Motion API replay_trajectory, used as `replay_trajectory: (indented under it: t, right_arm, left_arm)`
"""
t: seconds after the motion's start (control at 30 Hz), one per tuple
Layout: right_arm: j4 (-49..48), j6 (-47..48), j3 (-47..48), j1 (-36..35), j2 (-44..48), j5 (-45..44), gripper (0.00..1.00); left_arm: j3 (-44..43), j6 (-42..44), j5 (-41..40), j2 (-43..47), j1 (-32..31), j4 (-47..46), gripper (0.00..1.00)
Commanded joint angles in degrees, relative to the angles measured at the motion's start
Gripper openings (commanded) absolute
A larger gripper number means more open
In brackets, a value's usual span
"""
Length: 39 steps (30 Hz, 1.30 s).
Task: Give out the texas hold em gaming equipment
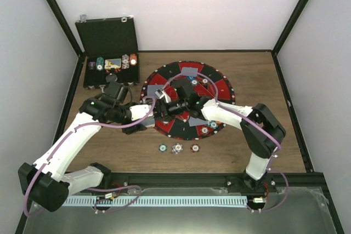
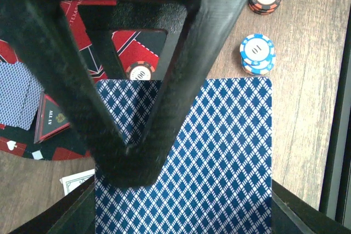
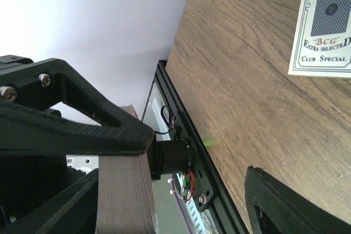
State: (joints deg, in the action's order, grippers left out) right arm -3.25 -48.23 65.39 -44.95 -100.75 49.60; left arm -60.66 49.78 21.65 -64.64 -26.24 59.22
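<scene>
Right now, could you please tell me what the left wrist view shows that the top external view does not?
Only left wrist: the diamond pattern on the blue-backed cards clamped in the left gripper, and an ALL IN marker on the round mat. Only top external: the open black case. Both: the round mat and loose chips on the wood table.

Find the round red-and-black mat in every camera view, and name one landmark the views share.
Top external: the round red-and-black mat lies mid-table, partly under both arms.
Left wrist: the mat fills the upper left, beyond the blue diamond-backed playing card.
Right wrist: not in it.
Shared landmark: the brown wooden tabletop, seen in all three.
</scene>
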Motion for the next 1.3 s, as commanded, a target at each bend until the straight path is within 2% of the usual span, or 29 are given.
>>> replay_trajectory:
  t: [0.0,0.1,0.3,0.37,0.47,0.57,0.9,1.27]
  right_arm:
    - [1.9,1.2,-3.7,2.8,2.4,-1.4,0.67]
    - [2.1,1.4,-4.9,3.3,4.1,-1.6,0.65]
    - [3.2,2.1,-4.8,3.7,5.9,-1.6,0.53]
    - [2.8,1.8,-4.9,3.7,5.9,-1.2,0.53]
    - [0.4,0.3,-4.8,3.3,5.5,0.3,0.64]
    - [-0.4,0.0,-3.0,1.6,4.1,1.1,0.69]
    - [-2.6,-1.0,0.1,-0.1,-1.5,3.9,0.69]
    - [5.4,4.5,-0.8,2.5,0.0,1.2,0.62]
  left_arm:
    - [-1.1,1.3,1.5,1.6,0.1,0.1,0.1]
    - [-1.1,1.1,1.5,1.3,0.1,-0.1,0.1]
    - [-1.5,0.9,1.6,1.1,0.1,-0.2,0.1]
    - [-1.5,0.9,1.6,1.0,0.1,-0.1,0.1]
    - [-1.3,1.0,1.5,0.9,0.1,-0.1,0.1]
    - [-1.2,1.2,1.1,0.7,0.2,-0.1,0.1]
    - [-1.1,1.3,1.1,0.9,0.1,0.0,0.1]
    - [-2.4,1.2,1.2,1.5,0.1,0.4,0.1]
